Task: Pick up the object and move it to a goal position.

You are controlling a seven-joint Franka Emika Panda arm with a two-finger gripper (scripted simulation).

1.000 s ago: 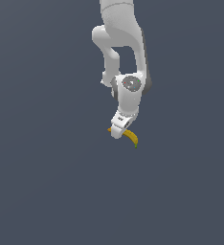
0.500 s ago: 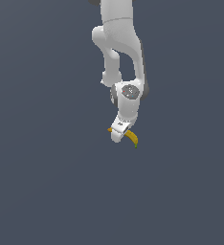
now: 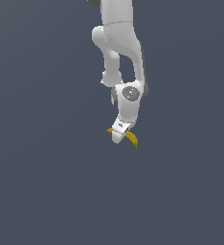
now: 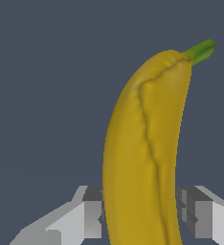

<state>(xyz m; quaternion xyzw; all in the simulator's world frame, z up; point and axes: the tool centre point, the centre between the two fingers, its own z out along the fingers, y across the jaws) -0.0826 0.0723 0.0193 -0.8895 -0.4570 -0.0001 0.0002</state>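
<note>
The yellow banana [image 3: 131,139] with its greenish tip lies low in the exterior view, sticking out on both sides of the white gripper [image 3: 117,137]. The gripper points down over the banana's middle. In the wrist view the banana [image 4: 142,158] runs lengthwise between the two fingers [image 4: 92,213], with its green tip [image 4: 200,50] at the far end. Both finger pads touch the banana's sides, so the gripper is shut on it. The part of the banana under the hand is hidden in the exterior view.
The white arm [image 3: 118,43] comes down from the top of the exterior view. A plain dark grey surface [image 3: 47,182] lies all around, with no other objects in view.
The arm has come down a little and slowed, bringing the gripper lower over the banana. The banana has stayed in place.
</note>
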